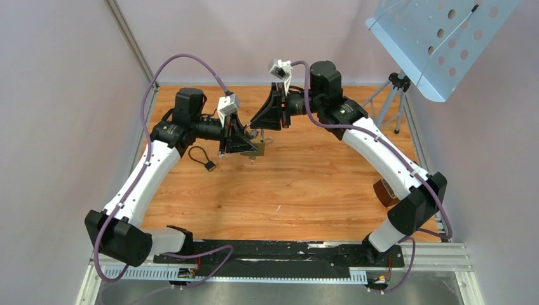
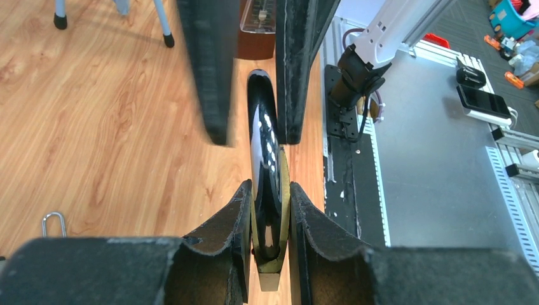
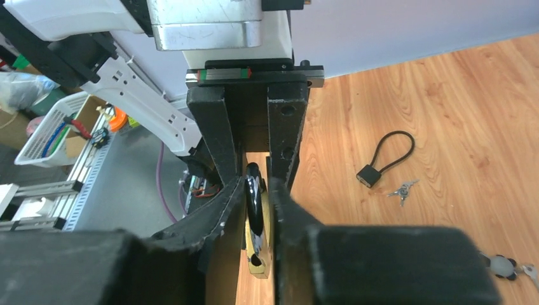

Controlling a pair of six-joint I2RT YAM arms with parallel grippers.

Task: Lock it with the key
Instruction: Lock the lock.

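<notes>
The two arms meet nose to nose above the middle of the table (image 1: 305, 190), towards its far side, and the work sits between them. The left gripper (image 2: 267, 190) has its fingers (image 2: 232, 216) clamped on the brass padlock (image 2: 270, 270), held clear of the table with its body edge-on between the pads. A glossy black oval juts from the padlock towards the other arm. I take it to be the padlock's shackle, though its ends are hidden, so I cannot say how far it is seated.

The right gripper (image 3: 257, 184) comes in from the opposite side, its fingers (image 3: 279, 203) still open around that shackle, closing. They are on either side of it, not yet pinching it, and the left wrist view leaves a sliver of daylight on one side.

The relation that matters is this: the shackle reaches out from the padlock between the right fingers. The right gripper therefore has no key to turn there, while the left arm holds the body steady. If the roll is off that axis, the key is likely to bind or slip out.

A black cable lock (image 3: 381, 159) and loose keys (image 3: 402, 190) lie on the table, well apart to the left.
</notes>
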